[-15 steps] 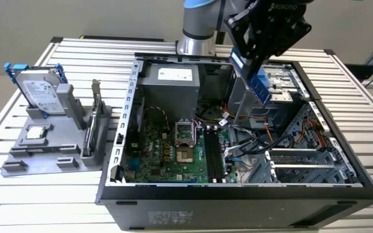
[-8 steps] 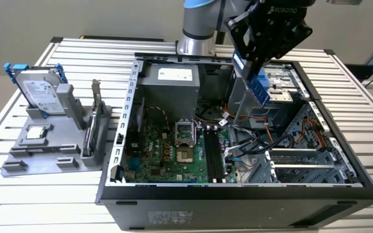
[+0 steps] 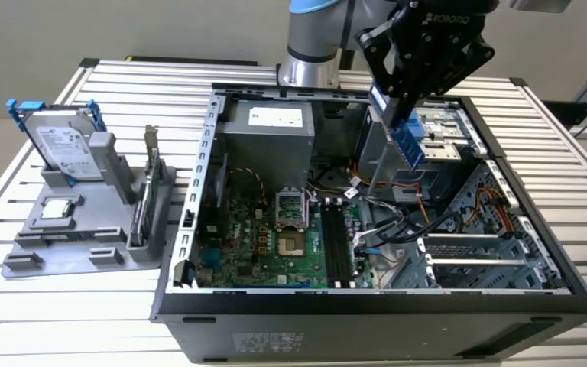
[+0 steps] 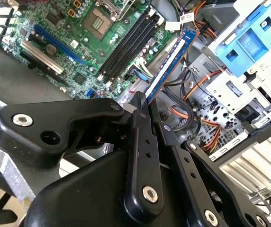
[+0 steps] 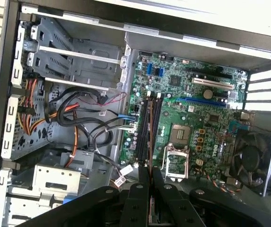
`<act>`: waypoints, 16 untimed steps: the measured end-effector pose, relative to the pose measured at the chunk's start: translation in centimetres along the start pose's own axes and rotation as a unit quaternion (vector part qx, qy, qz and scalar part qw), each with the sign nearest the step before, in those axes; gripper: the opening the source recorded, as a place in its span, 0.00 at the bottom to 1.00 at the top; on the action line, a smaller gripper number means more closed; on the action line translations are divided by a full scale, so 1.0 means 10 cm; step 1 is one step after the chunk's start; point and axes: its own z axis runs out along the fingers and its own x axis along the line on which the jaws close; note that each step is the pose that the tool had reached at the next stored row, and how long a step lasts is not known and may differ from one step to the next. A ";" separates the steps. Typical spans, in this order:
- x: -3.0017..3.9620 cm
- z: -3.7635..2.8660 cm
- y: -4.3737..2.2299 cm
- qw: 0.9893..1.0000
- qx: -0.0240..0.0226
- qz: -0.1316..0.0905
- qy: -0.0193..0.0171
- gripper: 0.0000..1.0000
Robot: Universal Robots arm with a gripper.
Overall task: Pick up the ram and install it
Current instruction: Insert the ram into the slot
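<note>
Your gripper [image 3: 396, 92] hangs over the open computer case [image 3: 375, 313], near its back wall, and is pressed together on the ram [image 3: 409, 141]. The fingers pinch the stick near its middle. One end of it points down and tilts toward the exterior view's right, its blue face and row of chips showing.

In the second wrist view the ram [image 4: 171, 61] runs straight out from the gripper [image 4: 147, 106] above a tangle of orange and black cables [image 4: 192, 118]. It sits between the motherboard [image 4: 78, 47] and a blue drive bay [image 4: 249, 47].

In the first wrist view you see the ram [image 5: 150, 142] edge-on, a thin line leaving the gripper [image 5: 149, 177] and lying along the black memory slots [image 5: 147, 118]. Beside them lie the motherboard [image 5: 192, 109] and a fan [image 5: 254, 161].

The ram is held in the air and is not yet seated. In the exterior view the memory slots [image 3: 339, 245] lie lower in the case, toward that view's left of the stick.

Outside the case, on the slatted surface [image 3: 28, 321] at the exterior view's left, a grey holder [image 3: 79, 229] carries a hard drive [image 3: 64, 145] with blue rails, standing on edge. An expansion card [image 3: 146, 199] stands upright beside it.
</note>
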 end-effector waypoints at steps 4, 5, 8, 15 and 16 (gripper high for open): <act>0.003 0.001 0.000 1.000 0.000 0.001 0.000 0.00; 0.003 0.001 0.000 1.000 0.000 0.001 0.000 0.00; 0.004 0.008 0.000 1.000 0.000 0.001 0.001 0.00; 0.005 0.029 0.000 1.000 -0.001 0.002 0.007 0.00; 0.005 0.032 0.000 1.000 -0.001 0.002 0.008 0.00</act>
